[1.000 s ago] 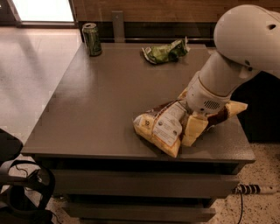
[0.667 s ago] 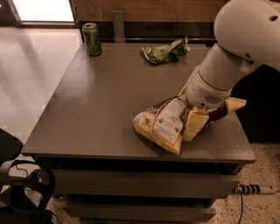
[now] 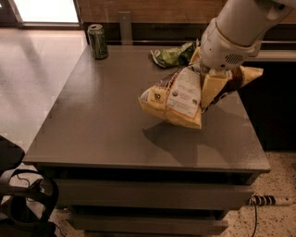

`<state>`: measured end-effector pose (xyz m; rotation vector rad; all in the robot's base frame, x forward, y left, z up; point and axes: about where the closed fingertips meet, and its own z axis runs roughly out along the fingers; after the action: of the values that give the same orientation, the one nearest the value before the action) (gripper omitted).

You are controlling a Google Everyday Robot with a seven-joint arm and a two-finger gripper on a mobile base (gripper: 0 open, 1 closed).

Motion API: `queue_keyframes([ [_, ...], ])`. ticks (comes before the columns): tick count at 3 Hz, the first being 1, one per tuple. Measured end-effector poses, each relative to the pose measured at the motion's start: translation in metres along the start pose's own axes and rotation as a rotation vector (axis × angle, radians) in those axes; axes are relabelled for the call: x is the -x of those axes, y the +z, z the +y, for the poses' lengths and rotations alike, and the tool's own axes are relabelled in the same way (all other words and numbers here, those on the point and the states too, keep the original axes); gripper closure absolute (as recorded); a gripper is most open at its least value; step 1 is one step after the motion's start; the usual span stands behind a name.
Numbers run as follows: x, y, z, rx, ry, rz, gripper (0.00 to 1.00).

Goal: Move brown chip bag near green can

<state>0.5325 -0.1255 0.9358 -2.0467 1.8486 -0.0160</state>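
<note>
Looks like office break area or lounge. Grey counter point(image 3: 101, 125) with drawer fronts point(image 3: 152, 194) below. Wood panelling point(image 3: 152, 9) behind counter. Polished pale floor point(image 3: 32, 78) left of counter; speckled floor point(image 3: 277, 222) and power cable point(image 3: 266, 201) at its lower right. Snacks on counter: green can point(image 3: 97, 41), green snack bag point(image 3: 173, 54). Robot tool point(image 3: 203, 90) above counter's right half, clamped on brown chip bag point(image 3: 178, 95).

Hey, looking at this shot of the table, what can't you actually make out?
All in the camera view:
- Gripper, holding the brown chip bag at its upper right: largely covered by the wrist housing and the bag.
- Green can, far left corner: its print is too small to read.
- Green snack bag: its right end is partly hidden behind the held chip bag.
- Arm: cut off by the top edge.
</note>
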Motion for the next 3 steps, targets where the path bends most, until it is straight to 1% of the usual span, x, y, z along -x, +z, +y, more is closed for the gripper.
queue_keyframes([
  [1,0.013,-0.014,-0.049,-0.087,-0.056,-0.07,1.0],
  [2,0.041,-0.019,-0.117,-0.204,-0.124,-0.175,1.0],
  [3,0.058,-0.018,-0.15,-0.274,-0.15,-0.222,1.0],
])
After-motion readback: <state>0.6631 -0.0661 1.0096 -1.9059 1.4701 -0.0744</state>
